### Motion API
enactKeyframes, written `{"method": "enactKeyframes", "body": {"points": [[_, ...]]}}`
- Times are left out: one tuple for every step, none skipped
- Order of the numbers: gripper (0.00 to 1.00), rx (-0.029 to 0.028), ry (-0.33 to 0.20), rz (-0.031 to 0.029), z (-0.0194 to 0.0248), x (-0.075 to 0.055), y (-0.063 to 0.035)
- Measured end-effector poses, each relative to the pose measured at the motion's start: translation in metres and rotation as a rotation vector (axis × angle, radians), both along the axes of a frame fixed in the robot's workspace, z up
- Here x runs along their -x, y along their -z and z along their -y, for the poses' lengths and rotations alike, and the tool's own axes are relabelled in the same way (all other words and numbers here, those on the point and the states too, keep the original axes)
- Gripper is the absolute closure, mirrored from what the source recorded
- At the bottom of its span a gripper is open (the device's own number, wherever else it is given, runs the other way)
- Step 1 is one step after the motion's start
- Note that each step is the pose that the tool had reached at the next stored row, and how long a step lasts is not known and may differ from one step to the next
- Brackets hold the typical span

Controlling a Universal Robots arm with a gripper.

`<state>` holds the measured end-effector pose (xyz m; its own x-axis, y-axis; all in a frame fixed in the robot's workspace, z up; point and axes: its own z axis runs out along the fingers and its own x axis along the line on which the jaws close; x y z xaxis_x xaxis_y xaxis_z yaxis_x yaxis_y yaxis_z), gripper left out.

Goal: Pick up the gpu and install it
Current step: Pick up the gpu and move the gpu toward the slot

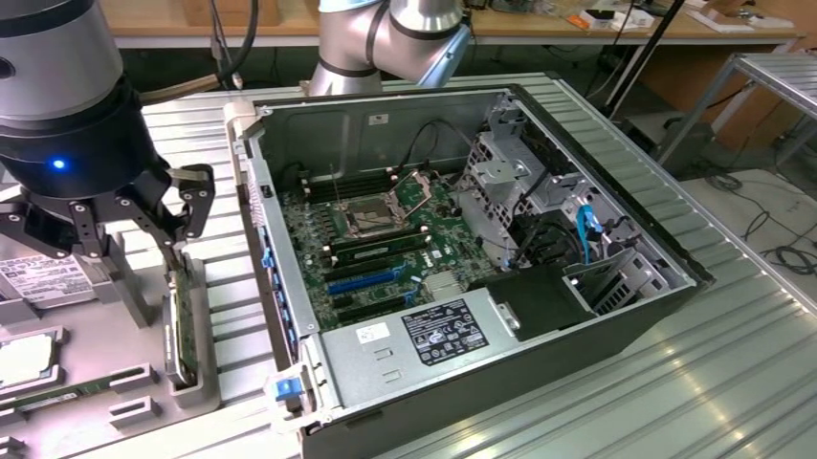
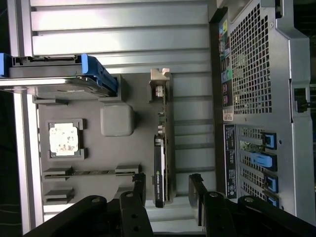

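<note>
Where the thin green-and-black gpu card (image 1: 176,320) stands on edge in the grey plastic parts tray (image 1: 121,316), left of the open black computer case (image 1: 600,172), the arm's black gripper (image 1: 138,228) hangs over its far end. The card's long axis runs near to far, lining up between the fingers (image 2: 139,190). They are spread wide and hold nothing.
</note>
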<state>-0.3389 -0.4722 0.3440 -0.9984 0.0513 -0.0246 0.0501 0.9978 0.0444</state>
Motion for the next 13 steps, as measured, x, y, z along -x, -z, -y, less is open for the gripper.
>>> {"method": "enactKeyframes", "body": {"points": [[0.52, 0.0000, 0.000, 0.0000, 0.0000, 0.0000, 0.0004], [0.52, 0.0000, 0.000, 0.0000, 0.0000, 0.0000, 0.0007], [0.52, 0.0000, 0.000, 0.0000, 0.0000, 0.0000, 0.0010], [0.52, 0.0001, 0.000, 0.0000, 0.0000, 0.0000, 0.0014], [0.52, 0.0001, 0.000, -0.0001, 0.0000, 0.0000, 0.0020], [0.52, 0.0001, 0.000, -0.0001, 0.0000, 0.0000, 0.0023], [0.52, 0.0000, 0.000, 0.0000, 0.0000, 0.0000, 0.0026], [0.52, 0.0000, 0.000, 0.0000, 0.0000, 0.0000, 0.0034], [0.52, 0.0000, 0.000, 0.0000, 0.0000, 0.0000, 0.0041], [0.52, 0.0000, 0.000, 0.0000, 0.0000, 0.0000, 0.0046], [0.52, 0.0000, 0.000, 0.0000, 0.0000, 0.0000, 0.0050], [0.52, 0.0001, 0.000, -0.0001, 0.0000, 0.0000, 0.0053], [0.52, 0.0000, 0.000, -0.0001, 0.0000, 0.0000, 0.0057]]}}
